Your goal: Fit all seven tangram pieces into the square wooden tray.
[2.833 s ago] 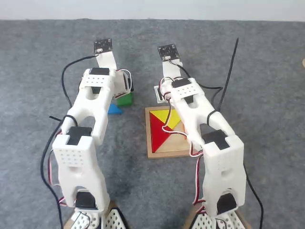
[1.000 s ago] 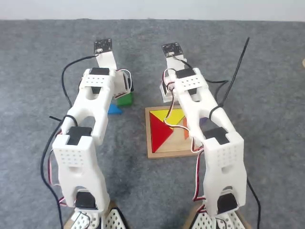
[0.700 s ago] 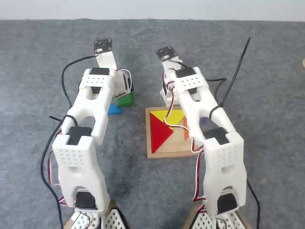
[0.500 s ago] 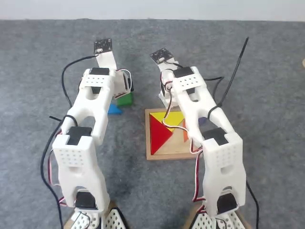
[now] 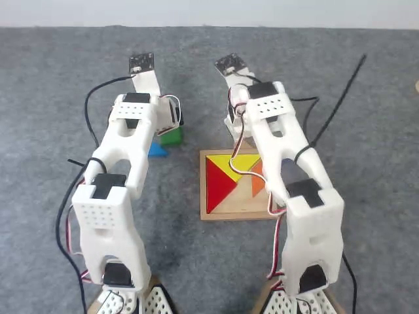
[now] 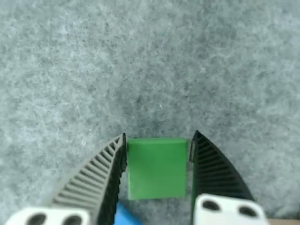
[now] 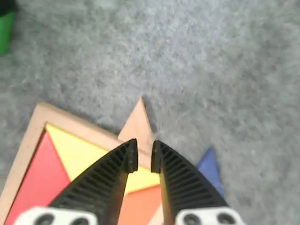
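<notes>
1. our right gripper (image 7: 144, 142) has its jaws drawn almost together, with only a slit between them and nothing in it. the tips hang over the far edge of the wooden tray (image 5: 229, 215).
2. right under those tips lies a pale triangle (image 7: 138, 123), partly across the tray's far rim. its apex points away from us onto the grey carpet (image 5: 65, 98).
3. inside the tray we see a red triangle (image 5: 219, 186), a yellow triangle (image 5: 232, 163) and an orange piece (image 5: 257, 183).
4. a dark blue triangle (image 7: 208, 165) lies on the carpet just outside the tray's right edge.
5. our left gripper (image 6: 159, 136) stands part open with the green square (image 6: 157, 168) between its jaws. the square lies flat on the carpet, off the tray's far left corner, with a light blue triangle (image 5: 157, 150) just beside it.
6. we judge the next move turns on the pale triangle. the right arm is nearer, and the piece's apex-to-base line runs with the jaws, so it wants drawing back over the rim.
</notes>
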